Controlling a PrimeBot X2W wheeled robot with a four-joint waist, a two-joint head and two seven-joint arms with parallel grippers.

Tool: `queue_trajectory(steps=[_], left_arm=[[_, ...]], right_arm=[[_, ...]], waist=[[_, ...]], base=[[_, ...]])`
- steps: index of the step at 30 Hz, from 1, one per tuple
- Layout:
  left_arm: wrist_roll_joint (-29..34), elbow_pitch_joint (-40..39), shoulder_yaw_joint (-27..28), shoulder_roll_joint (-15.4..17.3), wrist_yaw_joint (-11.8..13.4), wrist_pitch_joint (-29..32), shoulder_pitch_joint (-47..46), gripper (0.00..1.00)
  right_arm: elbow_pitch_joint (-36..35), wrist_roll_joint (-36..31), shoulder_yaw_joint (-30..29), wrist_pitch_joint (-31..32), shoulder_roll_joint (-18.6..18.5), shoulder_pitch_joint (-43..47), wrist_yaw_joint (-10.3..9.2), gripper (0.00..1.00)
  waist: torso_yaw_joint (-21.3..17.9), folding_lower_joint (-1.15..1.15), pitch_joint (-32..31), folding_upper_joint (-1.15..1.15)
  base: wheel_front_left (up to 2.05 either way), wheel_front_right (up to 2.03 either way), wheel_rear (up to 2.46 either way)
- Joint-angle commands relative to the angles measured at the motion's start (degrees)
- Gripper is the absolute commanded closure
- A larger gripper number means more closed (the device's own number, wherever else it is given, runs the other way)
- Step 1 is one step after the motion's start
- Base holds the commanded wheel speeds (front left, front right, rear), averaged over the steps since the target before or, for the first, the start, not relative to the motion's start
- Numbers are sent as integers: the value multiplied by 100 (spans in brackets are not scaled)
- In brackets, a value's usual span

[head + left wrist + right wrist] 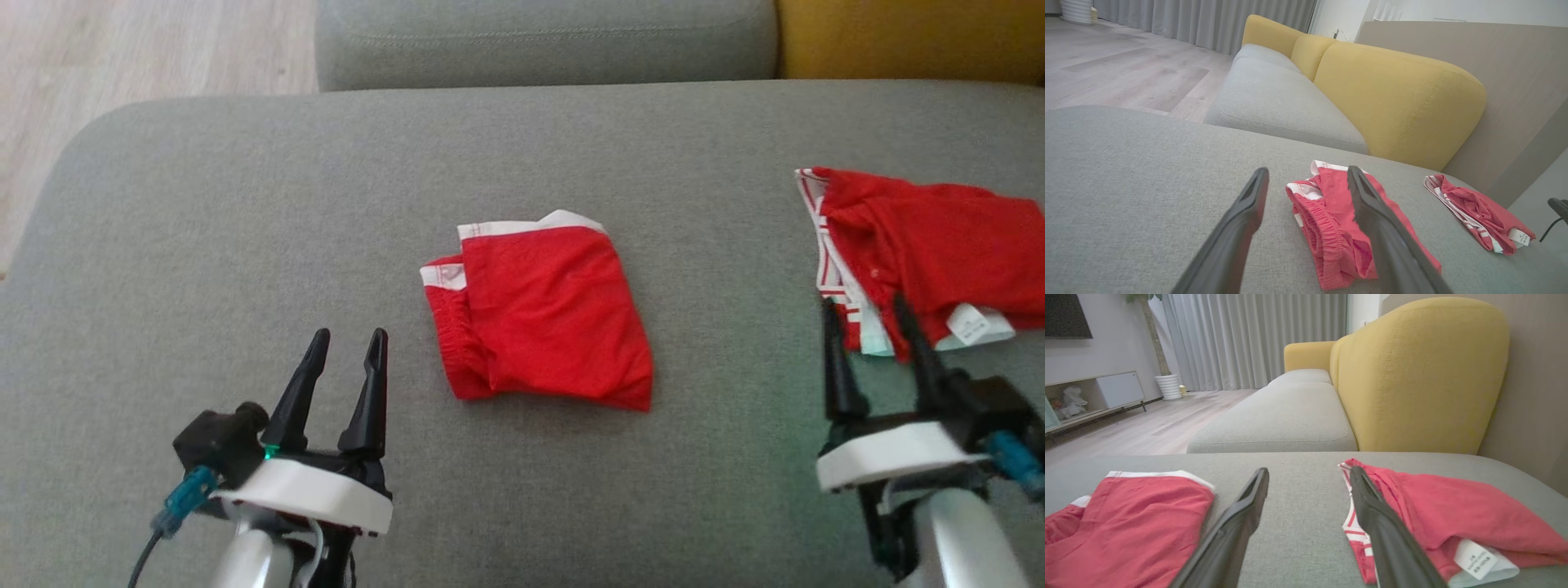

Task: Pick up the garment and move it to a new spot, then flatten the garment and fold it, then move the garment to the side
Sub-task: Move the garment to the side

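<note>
Left gripper (351,335) and right gripper (864,302) hover spread open and empty over a wide grey sofa seat (245,204). Beyond are a wooden floor (122,49), a yellow backrest (1392,94) and grey curtains (1257,335). A folded red garment (547,318) rests mid-seat. A striped red garment (931,237) with a white label (971,327) lies by the right gripper's fingertips.

Garment (547,327) is red, white-trimmed; cushion (245,204) is grey.

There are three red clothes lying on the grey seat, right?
Not three, two: the head view shows a folded red garment in the middle of the grey seat and a striped red garment on its right.
</note>
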Motion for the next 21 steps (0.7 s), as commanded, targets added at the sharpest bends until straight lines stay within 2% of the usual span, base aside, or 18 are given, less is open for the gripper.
queue_trajectory(steps=[1, 5, 10, 21], left_arm=[[6, -187, 140, 17, -10, -46, -309, 0], [-5, -170, 114, 17, -31, -46, -368, 0], [-20, -140, 82, 17, -58, -46, -444, 0], [-41, -68, -45, 17, -103, -46, -623, 0]], right_arm=[[-242, -21, 63, 15, -22, -323, -5, 0], [-359, -70, -4, 138, -22, -496, -5, 0], [-205, 4, 330, 355, -22, -613, -5, 0], [1018, 651, 1130, 735, -22, -1181, -5, 0]], waist=[[75, 0, 74, 0], [234, 0, 198, 0], [436, 0, 331, 0], [892, 0, 604, 0]], base=[[0, 0, 0], [0, 0, 0], [0, 0, 0], [0, 0, 0]])
